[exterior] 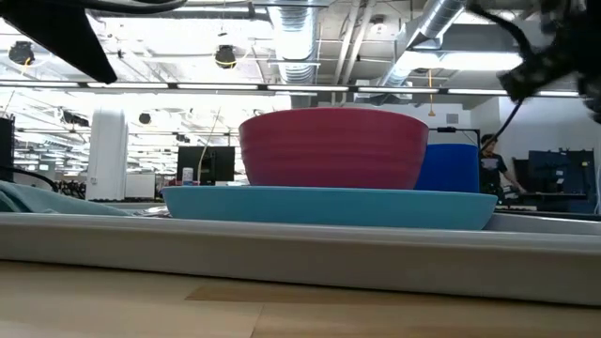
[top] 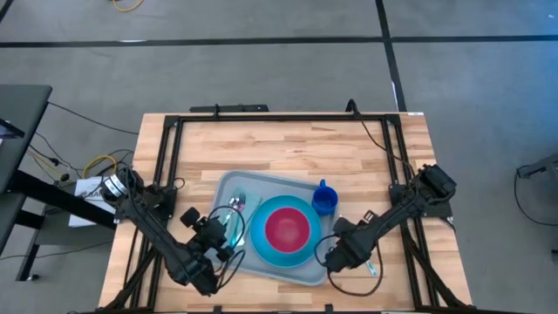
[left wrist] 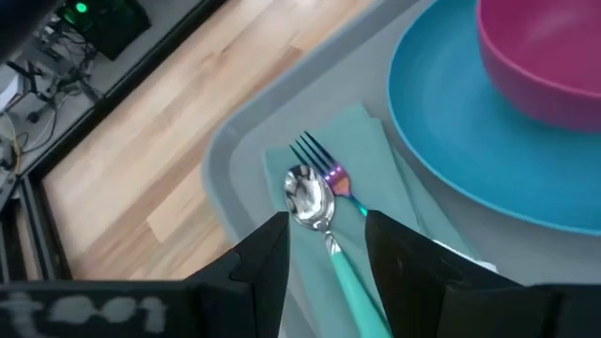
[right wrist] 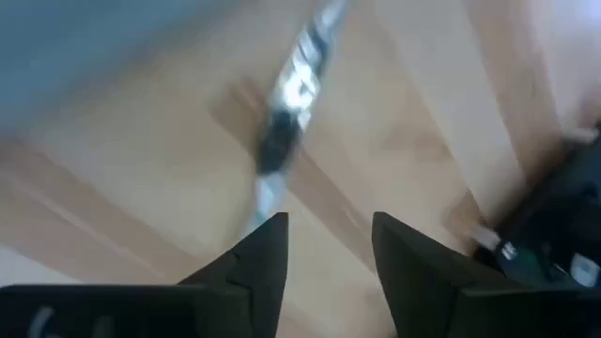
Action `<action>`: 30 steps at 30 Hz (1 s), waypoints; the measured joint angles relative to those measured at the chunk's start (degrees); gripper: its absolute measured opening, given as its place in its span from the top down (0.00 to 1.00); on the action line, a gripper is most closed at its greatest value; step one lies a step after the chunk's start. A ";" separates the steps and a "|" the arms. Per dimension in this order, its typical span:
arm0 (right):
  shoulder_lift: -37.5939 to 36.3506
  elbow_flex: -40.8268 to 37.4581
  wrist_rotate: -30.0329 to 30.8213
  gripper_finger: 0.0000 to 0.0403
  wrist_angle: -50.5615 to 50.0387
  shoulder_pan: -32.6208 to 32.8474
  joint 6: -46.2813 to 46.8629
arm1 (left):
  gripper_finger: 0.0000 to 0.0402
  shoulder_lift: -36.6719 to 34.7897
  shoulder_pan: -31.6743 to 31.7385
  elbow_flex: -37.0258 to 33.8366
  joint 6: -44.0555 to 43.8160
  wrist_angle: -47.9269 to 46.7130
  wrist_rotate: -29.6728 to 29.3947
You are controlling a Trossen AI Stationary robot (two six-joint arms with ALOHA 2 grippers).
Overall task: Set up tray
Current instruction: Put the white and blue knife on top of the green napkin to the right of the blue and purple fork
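The tray (top: pixel 228 187) is seen lying flat on the wooden bench (top: pixel 288 148), carrying a blue plate (top: pixel 261 247) with a pink bowl (top: pixel 287 227). The left pincer (left wrist: pixel 326 246) is held apart over a teal-handled spoon (left wrist: pixel 319 211) and fork (left wrist: pixel 315 158) on the napkin (left wrist: pixel 376 141). The right pincer (right wrist: pixel 329 258) is held apart above a blurred utensil (right wrist: pixel 286 103) on the bench beside the tray.

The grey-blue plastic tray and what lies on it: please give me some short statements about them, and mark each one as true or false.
1. The round pink bowl sits on the round bright blue plate. True.
2. The metal spoon lies on the light-teal folded napkin. True.
3. The dark blue plastic cup stands off the grey-blue plastic tray, on the bare wooden table. False: it stands inside the tray, at the edge nearest the right arm.
4. The left gripper is shut on the spoon. False: its fingers are apart, on either side of the teal handle.
5. The right gripper is over the plate. False: it is over bare wood, open, near a utensil.
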 joint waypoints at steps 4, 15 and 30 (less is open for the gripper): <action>-1.85 -3.67 -3.10 0.62 -0.72 -0.04 -2.55 | 0.67 0.00 -0.64 0.00 0.00 -0.13 1.42; -25.67 -25.36 -1.96 0.68 20.13 -1.58 2.21 | 0.67 0.00 -0.89 0.00 0.00 -0.15 2.72; -24.18 -31.83 -2.42 0.70 38.77 -0.71 11.01 | 0.67 0.00 -0.89 -0.01 0.02 -0.13 2.46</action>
